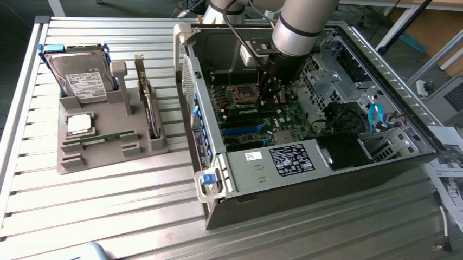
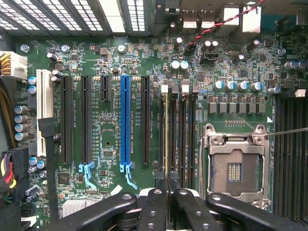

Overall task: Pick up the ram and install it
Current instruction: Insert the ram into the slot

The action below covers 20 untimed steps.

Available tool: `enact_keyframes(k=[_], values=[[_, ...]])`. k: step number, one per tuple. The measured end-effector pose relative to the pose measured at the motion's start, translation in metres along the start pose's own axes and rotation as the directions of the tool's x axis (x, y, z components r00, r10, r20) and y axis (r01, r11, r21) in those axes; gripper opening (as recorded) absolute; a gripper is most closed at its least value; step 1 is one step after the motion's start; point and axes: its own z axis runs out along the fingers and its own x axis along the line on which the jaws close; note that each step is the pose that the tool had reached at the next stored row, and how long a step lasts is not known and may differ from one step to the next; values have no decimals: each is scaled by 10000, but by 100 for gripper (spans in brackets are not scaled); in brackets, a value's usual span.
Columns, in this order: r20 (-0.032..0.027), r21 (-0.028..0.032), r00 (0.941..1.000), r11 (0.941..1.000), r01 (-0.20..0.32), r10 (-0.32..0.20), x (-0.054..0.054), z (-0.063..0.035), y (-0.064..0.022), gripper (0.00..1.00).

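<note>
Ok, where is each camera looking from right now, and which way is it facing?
Exterior view: high above and off the arm, looking down across the slatted table at the open computer case; the arm reaches down into the case.
Wrist view: on the wrist, looking straight down at the motherboard; the gripper shows, shut on the ram, seen edge-on above the memory slots.
Shared: both show the motherboard and its processor socket.

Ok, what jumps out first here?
The robot arm reaches down into the open computer case on the slatted table. Inside, the gripper is closed on the ram, edge-on over the memory slots beside the empty processor socket. A parts tray sits at the exterior view's left.
</note>
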Motion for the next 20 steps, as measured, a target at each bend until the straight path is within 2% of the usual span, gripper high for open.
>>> enact_keyframes(k=[20], values=[[1, 3, 10000, 10000, -66, 66, 13, 11, 0, 12]])
